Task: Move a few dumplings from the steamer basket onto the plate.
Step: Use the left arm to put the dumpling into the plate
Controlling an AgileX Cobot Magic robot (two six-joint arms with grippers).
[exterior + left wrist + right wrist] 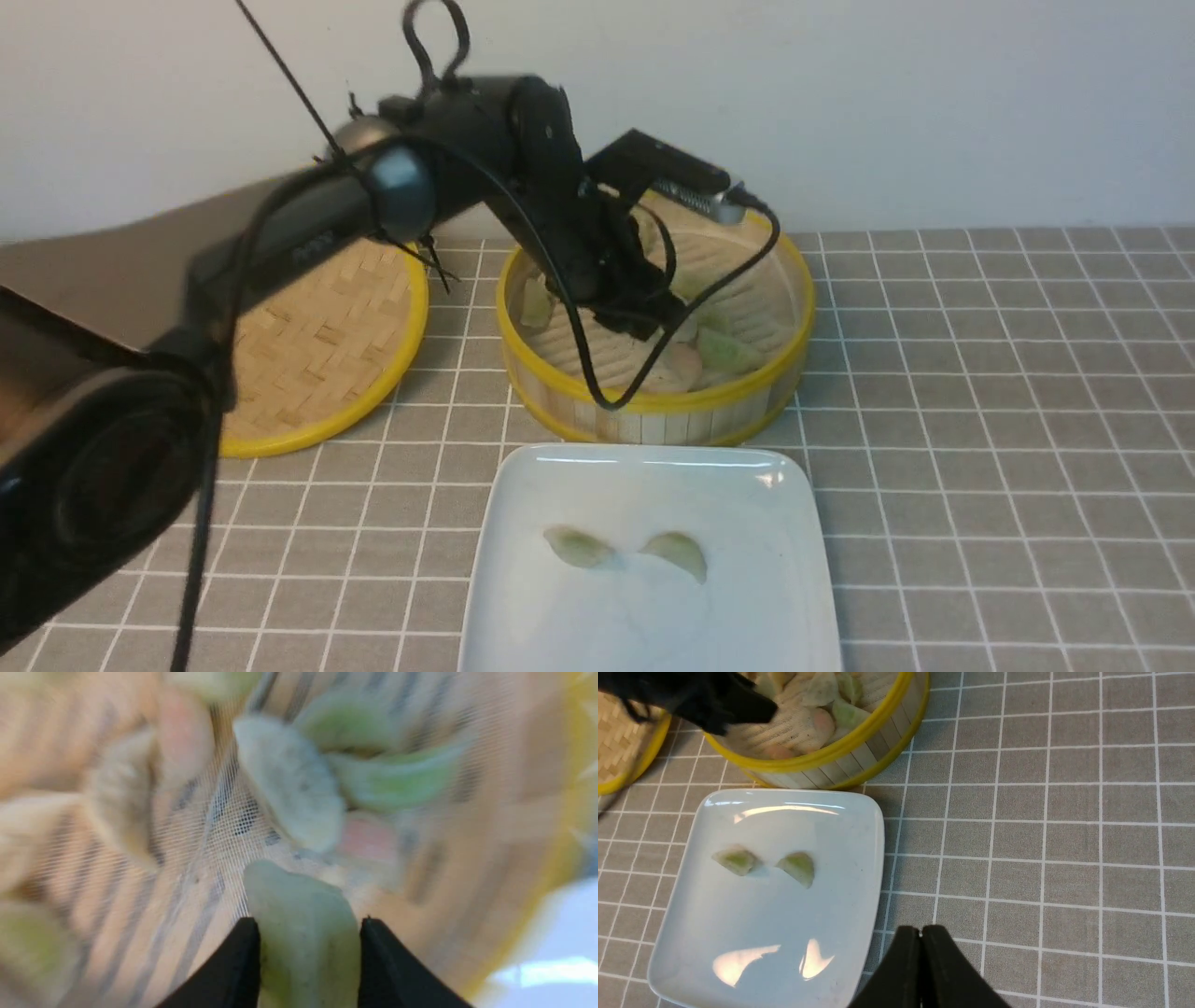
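Two pale green dumplings point(581, 547) lie on the far half of the square white plate point(644, 607), side by side with bare glaze between them. The rest that I can see are in the bamboo steamer basket point(653, 427), just beyond the plate's far edge, except for the one I have in my grip.

My left gripper point(309, 928) reaches down over the basket, and its black fingertips are closed on both sides of a pale green dumpling point(303, 924), whose far end pokes out past them. Its lower part runs out of the wrist view, so I can't tell its full shape.

Near that grip, a whitish dumpling point(296, 784) lies against greener ones point(397, 777), with a pinkish one point(369, 837) tucked next to it. More are spread over the slatted floor, some too blurred for me to count.

My right gripper point(920, 933) is narrow, fingertips together with nothing between them, over the gridded grey worktop point(1031, 849) off the plate's right edge.

The woven, yellow-rimmed lid point(317, 345) sits left of the basket, apart from it, toward the worktop's far edge, and my left arm point(308, 224) crosses above it, hiding part of it from me.
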